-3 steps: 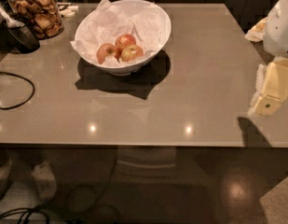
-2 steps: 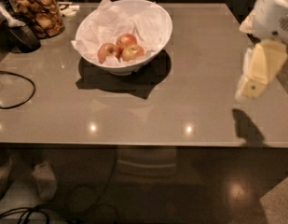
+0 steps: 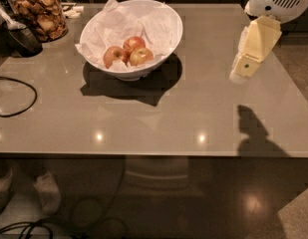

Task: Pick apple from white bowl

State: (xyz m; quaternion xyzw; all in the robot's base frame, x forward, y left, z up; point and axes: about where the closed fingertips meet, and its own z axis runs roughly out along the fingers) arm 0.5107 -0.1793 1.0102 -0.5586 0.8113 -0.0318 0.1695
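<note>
A cream robot hand hangs above the bench, open or closed I cannot tell. Well off to its side, the pale apple nestles against two redder apples in the white bowl - crumpled paper cradling them.

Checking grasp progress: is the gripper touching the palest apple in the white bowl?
Apart. The camera view shows the gripper over the right side of the table, a wide stretch of it separating it from the white bowl holding the apple.
</note>
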